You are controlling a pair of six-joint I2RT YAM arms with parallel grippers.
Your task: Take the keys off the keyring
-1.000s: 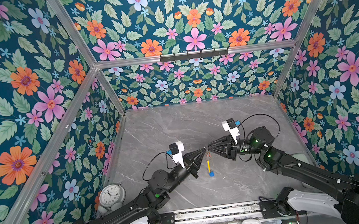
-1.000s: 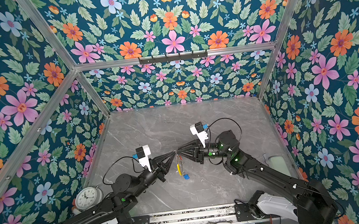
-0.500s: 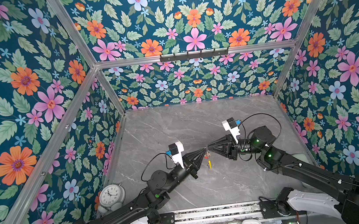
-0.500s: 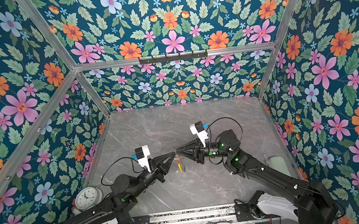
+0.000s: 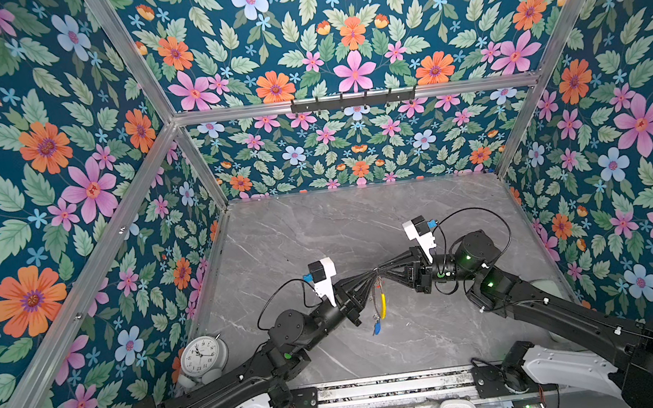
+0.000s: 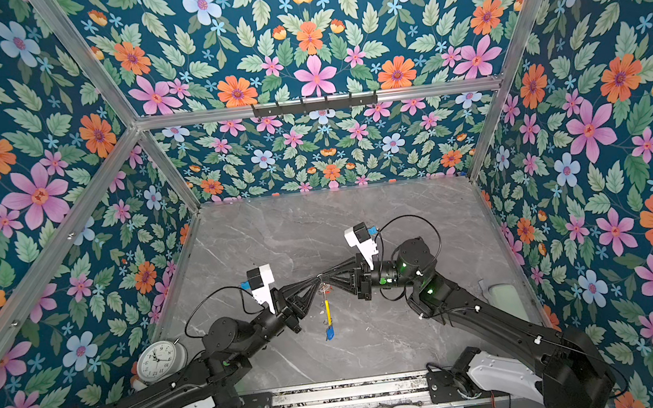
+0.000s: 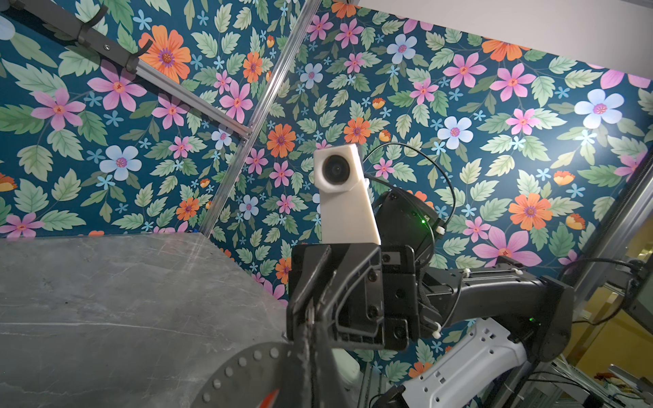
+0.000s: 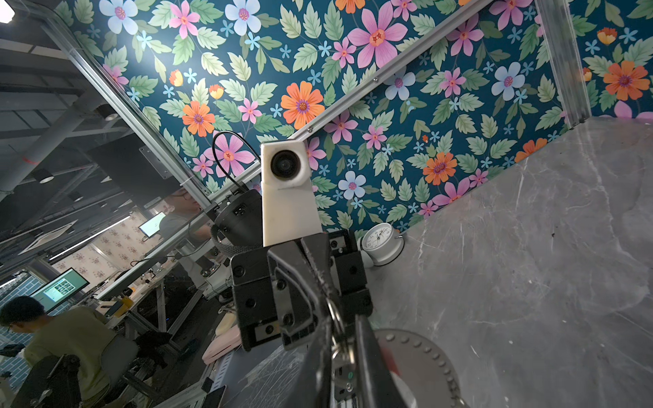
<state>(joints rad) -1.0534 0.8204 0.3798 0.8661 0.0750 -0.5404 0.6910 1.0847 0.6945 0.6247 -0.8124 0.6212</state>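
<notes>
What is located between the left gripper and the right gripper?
The top of the keyring, seen in both top views; a blue-tagged key hangs below it.

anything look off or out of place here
Nothing stands out. The keyring hangs in mid-air where the left gripper and right gripper meet, the blue tag dangling at its bottom. Nothing looks spilled or broken on the table.
</notes>
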